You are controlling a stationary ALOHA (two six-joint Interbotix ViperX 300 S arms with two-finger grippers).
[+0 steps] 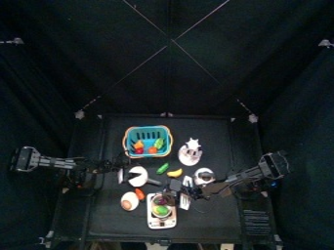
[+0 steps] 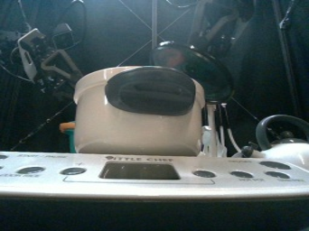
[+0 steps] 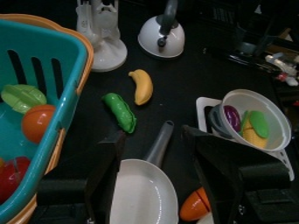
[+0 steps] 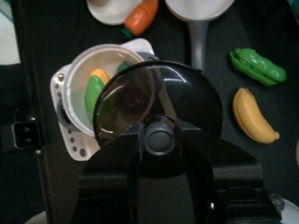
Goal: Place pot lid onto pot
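The white pot (image 4: 84,80) stands on a toy stove (image 2: 145,167) at the table's front and holds green, yellow and purple toy food. My right gripper (image 4: 158,140) is shut on the black knob of the dark glass lid (image 4: 163,92). It holds the lid just above the pot and partly over its rim. In the front view the lid (image 2: 183,60) hangs above the pot's (image 2: 126,117) right side. My left gripper (image 3: 158,162) is open and empty over a white frying pan (image 3: 146,197), to the left of the pot (image 3: 251,118).
A teal basket (image 3: 41,79) of toy food stands at the back left. A banana (image 3: 140,86), a green vegetable (image 3: 121,112), a carrot (image 3: 197,203), a white kettle (image 3: 162,33) and a white stand (image 3: 103,39) lie around the pan.
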